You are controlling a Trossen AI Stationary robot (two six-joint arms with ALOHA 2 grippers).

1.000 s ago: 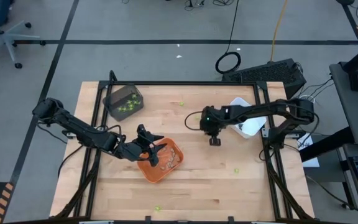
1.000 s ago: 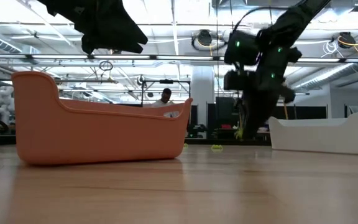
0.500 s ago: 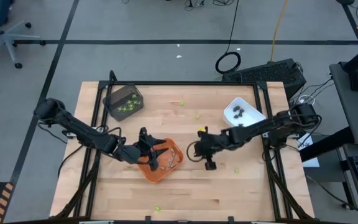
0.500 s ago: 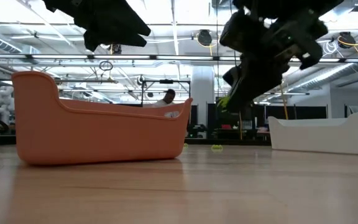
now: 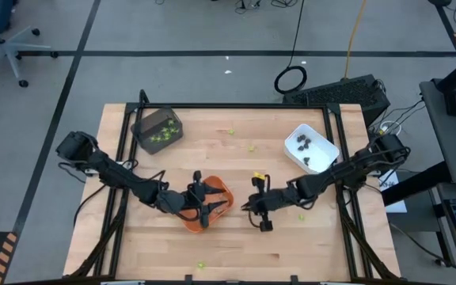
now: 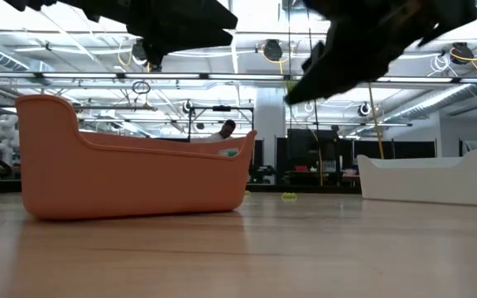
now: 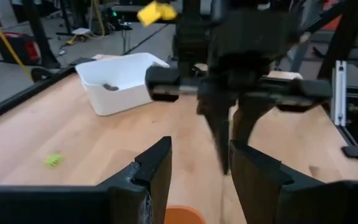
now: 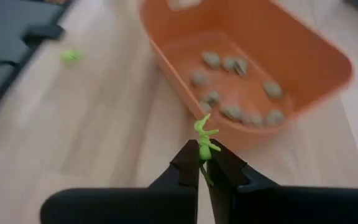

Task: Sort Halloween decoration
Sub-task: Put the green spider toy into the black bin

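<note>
My right gripper (image 8: pixel 205 153) is shut on a small lime-green Halloween decoration piece (image 8: pixel 204 138). In the high view this gripper (image 5: pixel 263 221) hovers just right of the orange tray (image 5: pixel 221 189). Several tan-grey pieces (image 8: pixel 232 112) lie in that orange tray (image 8: pixel 303 46). My left gripper (image 7: pixel 201 174) is open with nothing between its fingers; it hangs over the orange tray (image 5: pixel 203 203) and faces the right arm. Loose lime-green pieces lie on the table (image 5: pixel 251 146) (image 5: pixel 301 216) (image 7: pixel 53 160).
A dark grey tray (image 5: pixel 157 129) holding green pieces stands at the back left. A white tray (image 5: pixel 325 142) with dark brown pieces (image 5: pixel 304 143) stands at the back right. Another green piece (image 5: pixel 201 265) lies near the front edge. A person shows in the room beyond the table.
The right arm has swung from beside the white tray toward the front and left, ending beside the orange tray. The left gripper has shifted right over the orange tray.
</note>
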